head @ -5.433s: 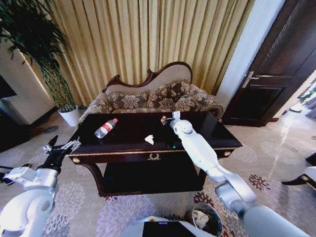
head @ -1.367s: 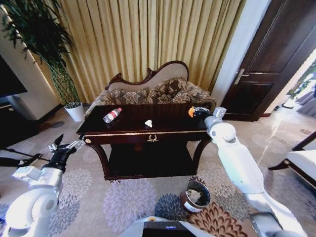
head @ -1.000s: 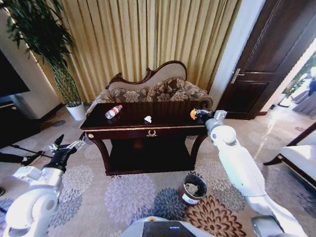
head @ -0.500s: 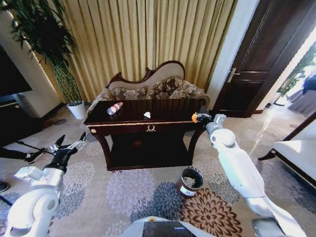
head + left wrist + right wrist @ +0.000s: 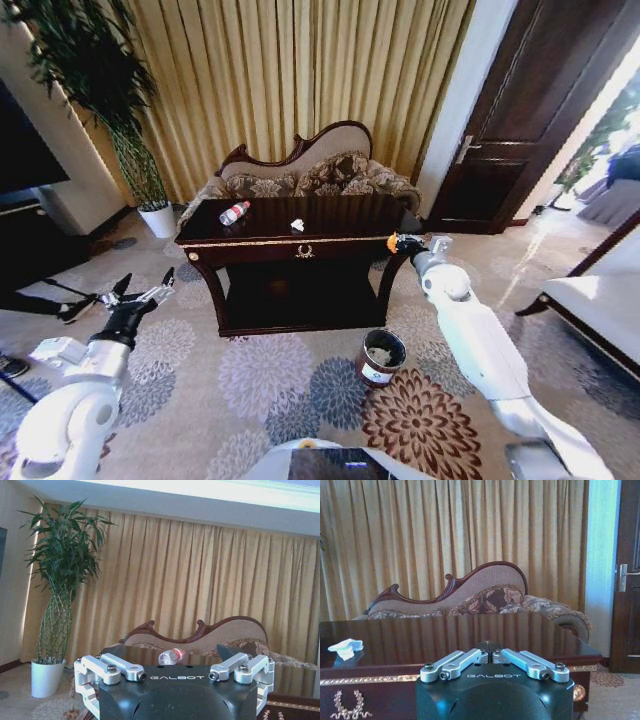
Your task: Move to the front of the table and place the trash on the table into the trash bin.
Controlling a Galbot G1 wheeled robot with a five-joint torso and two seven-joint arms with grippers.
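Observation:
The dark glossy table (image 5: 340, 214) stands ahead in front of the curtains. On it lie a clear bottle (image 5: 233, 212) with a red cap at the far left and a white paper scrap (image 5: 297, 225) near the middle. My right gripper (image 5: 398, 243) hangs off the table's front right corner, shut on a small orange bit (image 5: 391, 242). The right wrist view has its fingers (image 5: 488, 647) closed together, facing the table (image 5: 445, 635) and the paper scrap (image 5: 346, 647). The reddish-brown trash bin (image 5: 381, 357) stands on the carpet below the right arm. My left gripper (image 5: 135, 298) is open at the lower left, its fingers (image 5: 110, 666) spread before the bottle (image 5: 171, 656).
A carved sofa (image 5: 300, 175) sits behind the table. A tall plant in a white pot (image 5: 160, 218) stands at the left, a dark cabinet (image 5: 30, 250) beside it. A dark door (image 5: 500, 130) and a white seat (image 5: 590, 300) are to the right. Patterned carpet lies around the bin.
The whole view has pulled back, so the table looks smaller and farther. The right gripper, still shut on the orange bit, has come off the tabletop to beyond its front right corner.

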